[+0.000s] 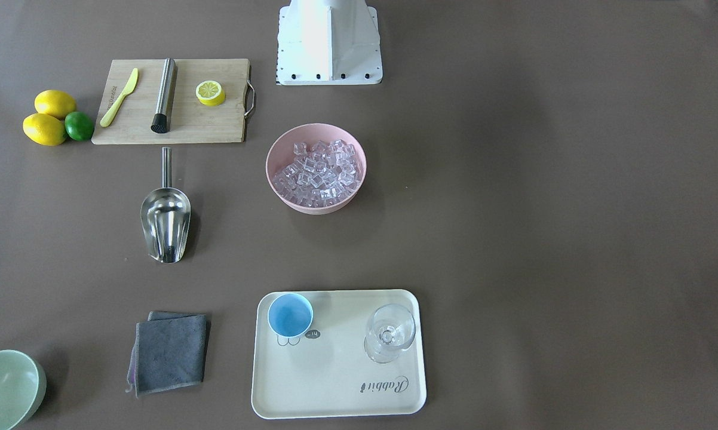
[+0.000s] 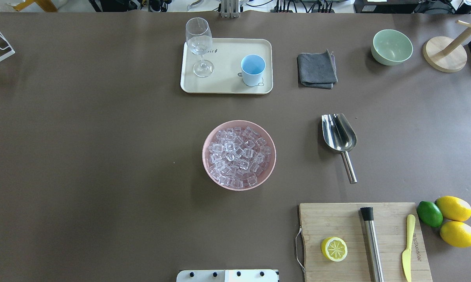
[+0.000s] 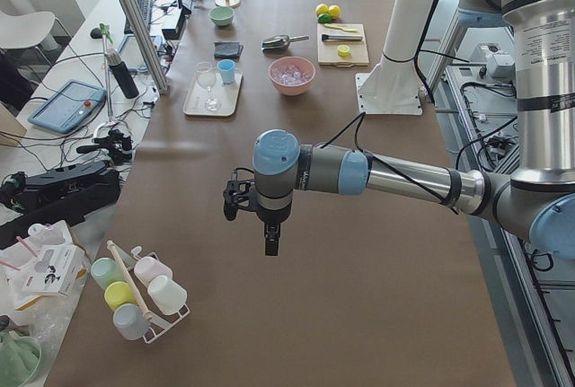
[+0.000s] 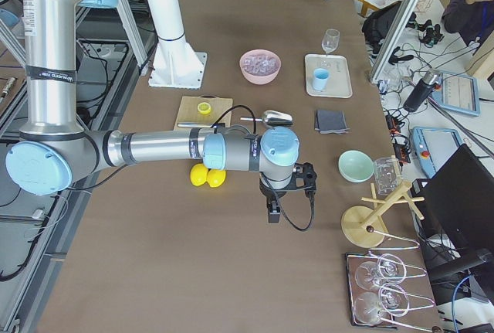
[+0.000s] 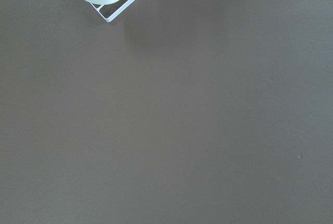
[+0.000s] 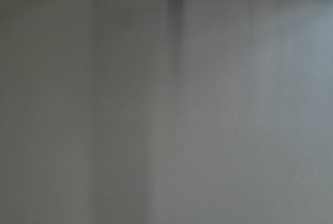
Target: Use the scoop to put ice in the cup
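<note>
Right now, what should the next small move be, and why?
Probably swing the right gripper over the handle of the scoop. It lies untouched on the robot's right side, handle toward the robot, with that gripper hanging well away from it; the ice fills the bowl and the cup is empty.

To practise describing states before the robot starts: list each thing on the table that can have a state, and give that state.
ice: piled in the pink bowl.
cup: upright on the tray, empty.
scoop: lying on the table, empty, unheld.
wine glass: upright on the tray, empty.
cloth: folded.
green bowl: upright, empty.
lemon half: cut face up on the board.
</note>
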You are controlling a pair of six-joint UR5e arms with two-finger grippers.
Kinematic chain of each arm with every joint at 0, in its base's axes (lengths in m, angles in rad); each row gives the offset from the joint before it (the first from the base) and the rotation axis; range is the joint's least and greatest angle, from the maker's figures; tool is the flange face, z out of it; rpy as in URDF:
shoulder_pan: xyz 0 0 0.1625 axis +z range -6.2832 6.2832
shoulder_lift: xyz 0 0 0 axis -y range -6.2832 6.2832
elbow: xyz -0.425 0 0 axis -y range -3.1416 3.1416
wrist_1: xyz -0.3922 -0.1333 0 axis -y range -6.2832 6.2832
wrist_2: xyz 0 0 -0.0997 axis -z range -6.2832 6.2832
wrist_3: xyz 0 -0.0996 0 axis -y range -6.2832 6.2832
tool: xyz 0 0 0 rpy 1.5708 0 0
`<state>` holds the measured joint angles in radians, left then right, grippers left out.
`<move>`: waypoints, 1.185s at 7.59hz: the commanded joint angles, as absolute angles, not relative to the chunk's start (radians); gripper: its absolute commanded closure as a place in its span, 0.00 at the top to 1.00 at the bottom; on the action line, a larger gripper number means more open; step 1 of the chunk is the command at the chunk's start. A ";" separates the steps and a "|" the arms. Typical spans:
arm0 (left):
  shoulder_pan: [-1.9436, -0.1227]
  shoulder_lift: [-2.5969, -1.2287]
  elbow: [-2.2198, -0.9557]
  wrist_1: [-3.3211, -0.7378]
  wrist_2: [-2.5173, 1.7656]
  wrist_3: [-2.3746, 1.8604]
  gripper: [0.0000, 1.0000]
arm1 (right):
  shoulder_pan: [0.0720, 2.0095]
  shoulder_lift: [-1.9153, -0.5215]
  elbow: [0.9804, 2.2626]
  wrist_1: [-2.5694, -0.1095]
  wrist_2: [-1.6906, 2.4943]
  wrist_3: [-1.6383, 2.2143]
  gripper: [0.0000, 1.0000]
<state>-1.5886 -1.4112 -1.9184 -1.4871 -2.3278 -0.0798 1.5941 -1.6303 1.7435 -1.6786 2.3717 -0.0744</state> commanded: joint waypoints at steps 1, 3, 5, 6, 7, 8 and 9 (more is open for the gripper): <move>-1.582 -1.445 -1.919 -1.491 -2.330 -0.074 0.98 | 1.545 -1.614 1.797 -1.678 2.369 -0.007 1.00; -1.519 -1.500 -1.918 -1.488 -2.329 -0.072 0.98 | 1.482 -1.612 1.845 -1.680 2.376 0.046 1.00; -1.404 -1.581 -1.939 -1.524 -2.329 -0.072 0.98 | 1.360 -1.599 1.925 -1.678 2.370 0.240 1.00; -1.352 -1.592 -1.939 -1.599 -2.327 -0.072 0.98 | 1.306 -1.591 1.946 -1.678 2.372 0.306 1.00; -1.297 -1.594 -1.944 -1.685 -2.324 -0.072 0.98 | 1.260 -1.573 1.962 -1.680 2.378 0.339 1.00; -1.249 -1.597 -1.956 -1.737 -2.324 -0.072 0.98 | 1.209 -1.548 1.970 -1.680 2.372 0.383 1.00; -1.192 -1.623 -1.985 -1.741 -2.322 -0.074 0.98 | 1.139 -1.505 1.968 -1.680 2.367 0.479 1.00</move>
